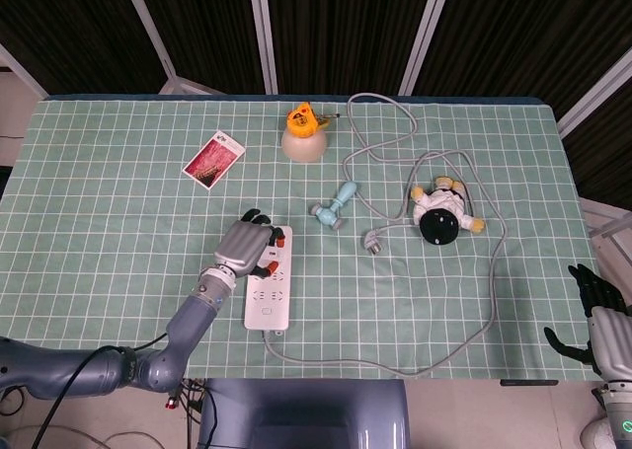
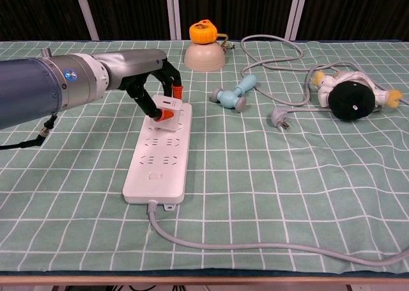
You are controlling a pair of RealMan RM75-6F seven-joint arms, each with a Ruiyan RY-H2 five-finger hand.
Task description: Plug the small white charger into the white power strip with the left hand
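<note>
The white power strip (image 2: pixel 160 152) (image 1: pixel 270 293) lies lengthwise near the table's front, its grey cord running off the near end. My left hand (image 2: pixel 158 93) (image 1: pixel 247 248) pinches the small white charger (image 2: pixel 166 107) between orange-tipped fingers, just over the strip's far sockets. Whether the prongs sit in a socket I cannot tell. In the head view the charger's top shows between the fingers. My right hand (image 1: pixel 599 306) hangs off the table's right edge with its fingers apart, holding nothing.
A grey cable with a loose plug (image 2: pixel 280 117) loops across the right half. A light blue toy (image 2: pixel 234 94), a black and white plush (image 2: pixel 350 96), a beige bowl with an orange toy (image 2: pixel 204 48) and a red card (image 1: pixel 213 159) lie around.
</note>
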